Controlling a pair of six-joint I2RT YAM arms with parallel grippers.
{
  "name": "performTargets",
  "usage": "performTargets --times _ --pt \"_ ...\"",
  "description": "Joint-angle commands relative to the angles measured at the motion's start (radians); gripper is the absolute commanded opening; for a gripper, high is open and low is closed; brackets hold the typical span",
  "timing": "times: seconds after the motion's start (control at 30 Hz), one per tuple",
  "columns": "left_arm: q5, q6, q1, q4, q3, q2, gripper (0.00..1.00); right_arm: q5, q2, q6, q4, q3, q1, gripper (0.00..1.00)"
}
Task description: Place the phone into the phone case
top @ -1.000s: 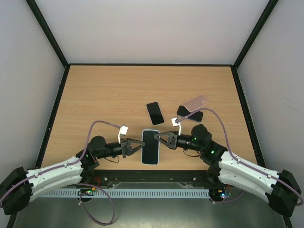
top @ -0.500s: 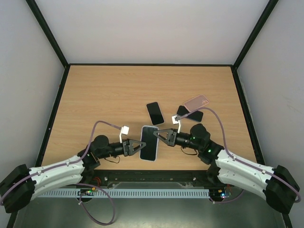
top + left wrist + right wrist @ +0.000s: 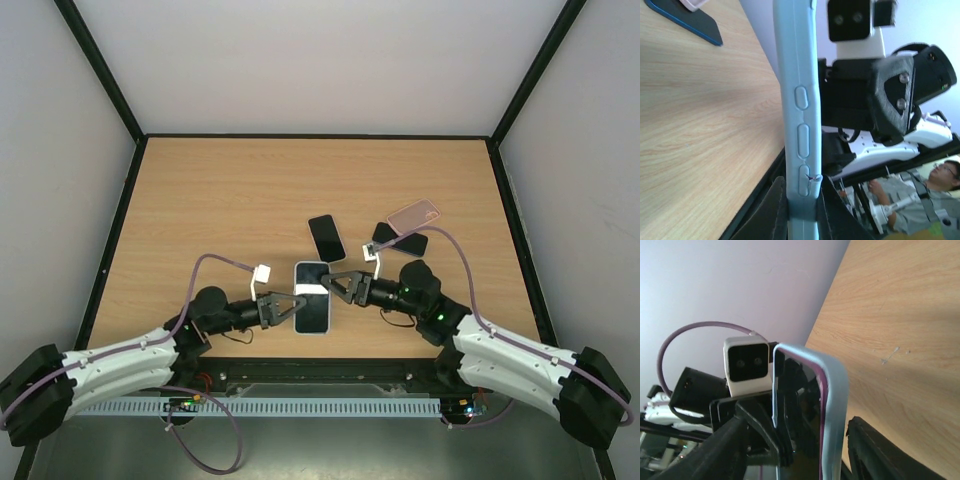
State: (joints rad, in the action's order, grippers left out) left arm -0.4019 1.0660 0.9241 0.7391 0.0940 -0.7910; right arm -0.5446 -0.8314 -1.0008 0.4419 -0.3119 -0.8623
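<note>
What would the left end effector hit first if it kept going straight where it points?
The light blue soft phone case, gripped in the left end effector; just beyond it, likely the right end effector.

Pale blue phone case [image 3: 801,125] (purple inner edge), wood-grain table [image 3: 220,210]

The arms [image 3: 120,362] are white-shelled with black jaws and mauve cables [image 3: 225,258].

Open wooden table [image 3: 220,200] spans the far half and whole left side. From centre rightward, a black phone [image 3: 326,237] and a pink case [image 3: 413,213] on a dark phone [image 3: 404,244] obstruct; left gripper [image 3: 297,303] and right gripper [image 3: 328,285] crowd the near centre.
</note>
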Motion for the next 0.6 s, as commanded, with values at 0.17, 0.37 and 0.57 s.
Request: performTargets --times 0.17,0.37,0.57 --pt "0.179 0.0 -0.009 -0.064 0.017 0.155 0.02 -0.121 -0.007 -0.091 0.115 0.105 -0.005 0.71" --pt "0.224 -0.014 -0.011 -0.087 0.051 0.167 0.02 -0.173 -0.07 -0.151 0.242 0.137 -0.008 0.67" --pt "0.248 0.0 -0.01 -0.065 0.051 0.142 0.02 -0.221 -0.123 -0.193 0.343 0.117 -0.019 0.63"
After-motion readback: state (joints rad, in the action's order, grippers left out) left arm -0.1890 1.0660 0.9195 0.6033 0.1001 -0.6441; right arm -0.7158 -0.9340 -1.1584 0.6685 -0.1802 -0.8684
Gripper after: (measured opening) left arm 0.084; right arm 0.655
